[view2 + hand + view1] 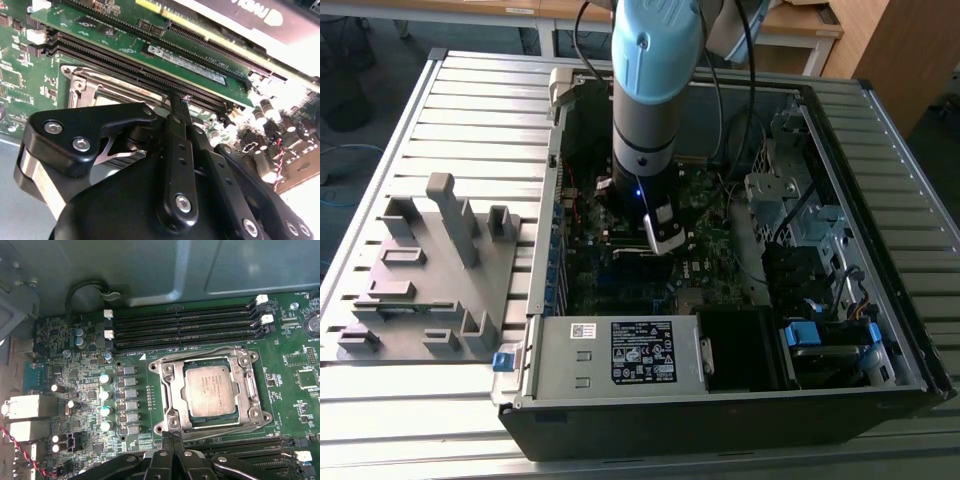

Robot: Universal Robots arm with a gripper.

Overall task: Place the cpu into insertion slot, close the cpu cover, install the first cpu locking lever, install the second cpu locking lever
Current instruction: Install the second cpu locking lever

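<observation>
The cpu [209,389] is seen seated in the insertion slot [172,390] on the motherboard [90,390], its dull silver top showing through the square cut-out of the cpu cover [212,354], which is laid down flat around it. In the first wrist view, thin wire levers are seen running along the sides of the socket frame; whether they are latched cannot be told. The gripper [172,440] is held just at the socket's edge, beside the near bank of memory slots [235,445], with its black fingers [176,447] drawn together to a narrow tip and nothing visible between them. In the second wrist view the same closed fingertips [176,102] are seen pointing down at the board next to the socket frame [90,82] and a long memory slot [125,62]. Along the socket's far edge another bank of memory slots [185,325] with white clips is set, and a row of capacitors [105,395] stands beside the socket on the board. In the exterior view the motherboard [710,225] is carried inside an open computer case [720,400] lying on a slatted table [470,110], with the arm [650,90] reaching straight down into it. A power supply [620,350] fills the case's near edge, drive cages [780,190] its right side, and a grey fixture [430,280] rests on the table at the exterior view's left, close beside the case.
</observation>
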